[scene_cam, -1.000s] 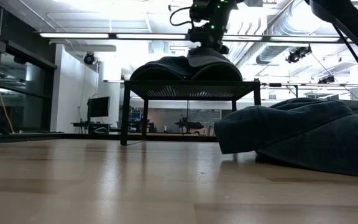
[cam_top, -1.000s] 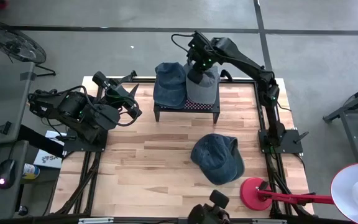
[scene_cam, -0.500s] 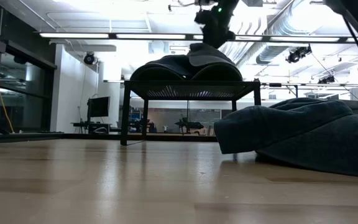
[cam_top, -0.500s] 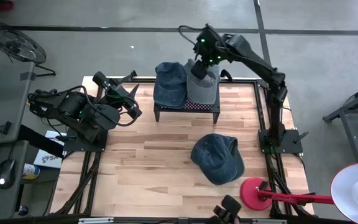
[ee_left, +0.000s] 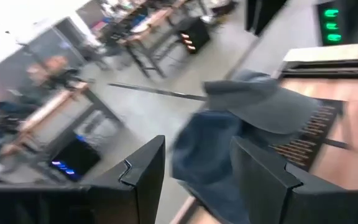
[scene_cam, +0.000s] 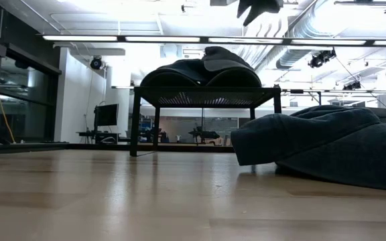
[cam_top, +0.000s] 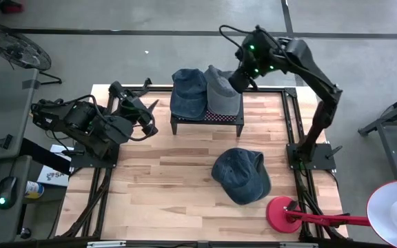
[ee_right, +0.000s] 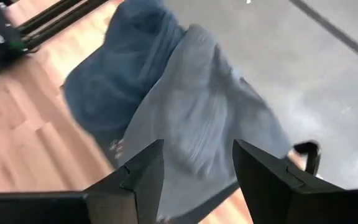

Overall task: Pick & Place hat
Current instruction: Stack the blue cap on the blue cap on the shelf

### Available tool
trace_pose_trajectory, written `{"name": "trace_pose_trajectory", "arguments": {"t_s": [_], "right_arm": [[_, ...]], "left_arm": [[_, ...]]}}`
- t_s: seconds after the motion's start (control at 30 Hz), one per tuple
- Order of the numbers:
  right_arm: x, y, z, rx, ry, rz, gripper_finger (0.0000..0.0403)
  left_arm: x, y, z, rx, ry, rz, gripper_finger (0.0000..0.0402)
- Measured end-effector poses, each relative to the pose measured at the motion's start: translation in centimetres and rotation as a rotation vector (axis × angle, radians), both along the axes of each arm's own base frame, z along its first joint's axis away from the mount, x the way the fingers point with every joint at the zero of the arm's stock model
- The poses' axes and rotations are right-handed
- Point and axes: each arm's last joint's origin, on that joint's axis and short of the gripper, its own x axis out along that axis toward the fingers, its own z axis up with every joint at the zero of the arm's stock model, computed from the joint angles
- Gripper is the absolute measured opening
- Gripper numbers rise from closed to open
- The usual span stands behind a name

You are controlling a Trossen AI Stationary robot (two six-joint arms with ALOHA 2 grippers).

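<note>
A small black stand (cam_top: 206, 120) sits at the table's far middle. Two hats lie on its top side by side: a dark blue hat (cam_top: 188, 93) and, to its right, a grey hat (cam_top: 222, 95), whose crown shows in the right wrist view (ee_right: 197, 112). A third blue hat (cam_top: 241, 176) lies crown up on the wood nearer the front. My right gripper (cam_top: 239, 80) hangs open above the stand's right end, clear of the grey hat, and shows at the top of the low view (scene_cam: 260, 7). My left gripper (cam_top: 145, 114) waits open at the table's left.
A red lamp base (cam_top: 281, 210) stands at the near right corner, with its white shade (cam_top: 395, 210) off the table. Bare wood lies open at the near left (cam_top: 150, 186). Black frame bars run along the table's left and right edges.
My right gripper has opened and let go of the grey hat's crown. It has then risen and swung toward the table's right edge. The grey hat stays on the stand beside the dark blue one.
</note>
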Motion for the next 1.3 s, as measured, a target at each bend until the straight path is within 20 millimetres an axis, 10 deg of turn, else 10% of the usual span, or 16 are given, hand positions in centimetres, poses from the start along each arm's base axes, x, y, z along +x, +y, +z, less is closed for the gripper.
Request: {"name": "trace_pose_trajectory", "arguments": {"t_s": [0.53, 1.3], "right_arm": [[-0.8, 8.8, 1.6, -0.09, 0.007, -0.065, 0.0181], [-0.5, 10.9, 1.6, -0.157, 0.051, 0.063, 0.0181]], "left_arm": [[5.3, 3.4, -6.7, -0.507, 0.089, -0.397, 0.0177], [18.9, 2.7, -21.0, -0.74, -0.014, -0.573, 0.0177]]}}
